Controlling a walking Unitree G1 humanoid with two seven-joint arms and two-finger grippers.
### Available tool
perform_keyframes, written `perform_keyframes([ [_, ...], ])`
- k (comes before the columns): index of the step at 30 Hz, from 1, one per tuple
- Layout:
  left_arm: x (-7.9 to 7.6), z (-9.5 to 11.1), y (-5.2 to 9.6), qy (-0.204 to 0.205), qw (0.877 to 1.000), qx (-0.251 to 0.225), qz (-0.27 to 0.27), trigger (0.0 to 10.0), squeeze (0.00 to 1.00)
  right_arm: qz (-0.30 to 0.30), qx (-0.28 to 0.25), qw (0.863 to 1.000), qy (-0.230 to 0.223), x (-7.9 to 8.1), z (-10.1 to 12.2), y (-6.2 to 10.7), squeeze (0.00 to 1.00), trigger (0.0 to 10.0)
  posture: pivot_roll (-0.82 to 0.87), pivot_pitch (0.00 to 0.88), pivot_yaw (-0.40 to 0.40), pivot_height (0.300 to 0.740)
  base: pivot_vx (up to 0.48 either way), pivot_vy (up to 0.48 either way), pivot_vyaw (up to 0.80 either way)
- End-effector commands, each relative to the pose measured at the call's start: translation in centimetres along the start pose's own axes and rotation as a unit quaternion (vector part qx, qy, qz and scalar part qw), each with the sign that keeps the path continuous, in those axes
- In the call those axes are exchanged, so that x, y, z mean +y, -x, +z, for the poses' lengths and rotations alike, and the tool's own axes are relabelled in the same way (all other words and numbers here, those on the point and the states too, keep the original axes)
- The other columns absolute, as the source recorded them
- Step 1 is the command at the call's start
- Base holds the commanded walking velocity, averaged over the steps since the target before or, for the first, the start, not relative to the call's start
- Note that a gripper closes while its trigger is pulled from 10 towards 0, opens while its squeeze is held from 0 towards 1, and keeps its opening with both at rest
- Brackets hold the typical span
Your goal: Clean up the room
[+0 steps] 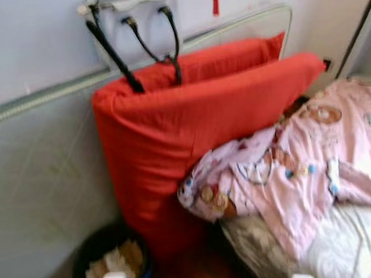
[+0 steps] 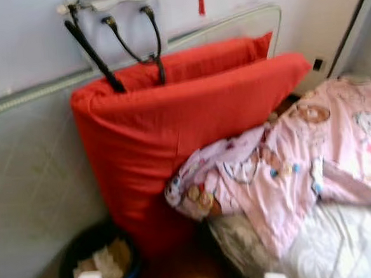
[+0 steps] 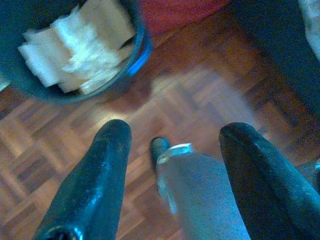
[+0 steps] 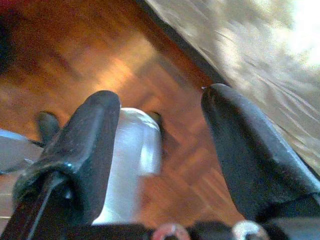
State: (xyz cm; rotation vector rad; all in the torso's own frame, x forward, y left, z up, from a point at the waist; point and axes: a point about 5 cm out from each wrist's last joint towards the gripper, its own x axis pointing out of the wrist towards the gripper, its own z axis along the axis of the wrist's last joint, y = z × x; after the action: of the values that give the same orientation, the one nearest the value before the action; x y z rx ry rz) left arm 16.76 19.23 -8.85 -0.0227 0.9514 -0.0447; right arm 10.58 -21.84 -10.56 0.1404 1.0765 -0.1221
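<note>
Pink quilt (image 1: 302, 162) lies bunched on the bed at right, long axis running from near-left to far-right, its near-left end overhanging the mattress edge (image 1: 256, 245). One folded red mattress stands on edge against the grey panel (image 1: 35, 181) by the wall, tilted, touching the quilt. One white handbag (image 1: 133, 28) hangs above it. One dark bin (image 1: 108, 259) with paper sits near-left on the parquet floor (image 3: 200, 100); a narrow floor strip lies between bin and bed. Left gripper (image 3: 175, 150) and right gripper (image 4: 160, 115) both hang spread, holding nothing.
</note>
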Motion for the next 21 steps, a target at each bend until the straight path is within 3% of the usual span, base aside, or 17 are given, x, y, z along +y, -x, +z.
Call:
perform_keyframes([
  [1, 1.39, -0.7, 0.4, -0.005, 1.0, 0.013, 0.017, 10.0, 0.0, 0.021, -0.02, 1.0, -0.004, 1.67, 1.28, -0.52, 0.0, 10.0, -0.02, 0.0, -0.007, 0.74, 0.277, 0.0, 0.0],
  [14, 1.51, -0.97, 0.53, -0.006, 1.0, 0.012, 0.016, 10.0, 0.0, 0.018, -0.025, 0.999, -0.016, 1.71, 1.01, -0.45, 0.0, 10.0, -0.03, 0.0, 0.008, 0.74, 0.255, 0.0, 0.0],
  [15, 1.5, -1.04, 0.55, 0.004, 1.0, 0.011, 0.017, 10.0, 0.0, 0.017, -0.026, 0.999, -0.016, 1.71, 1.0, -0.44, 0.0, 10.0, -0.03, 0.0, 0.008, 0.74, 0.0, 0.0, 0.0],
  [18, 1.44, -1.22, 0.65, 0.086, 0.996, -0.015, 0.033, 10.0, 0.0, 0.012, -0.042, 0.999, -0.028, 1.64, 1.16, -0.4, 0.0, 10.0, -0.03, 0.0, 0.007, 0.74, 0.0, 0.0, 0.0],
  [21, 1.35, -1.06, 0.69, 0.105, 0.993, -0.036, 0.034, 10.0, 0.0, 0.01, -0.062, 0.997, -0.037, 1.57, 1.42, -0.32, 0.0, 10.0, -0.03, 0.0, 0.006, 0.74, 0.0, 0.0, 0.0],
])
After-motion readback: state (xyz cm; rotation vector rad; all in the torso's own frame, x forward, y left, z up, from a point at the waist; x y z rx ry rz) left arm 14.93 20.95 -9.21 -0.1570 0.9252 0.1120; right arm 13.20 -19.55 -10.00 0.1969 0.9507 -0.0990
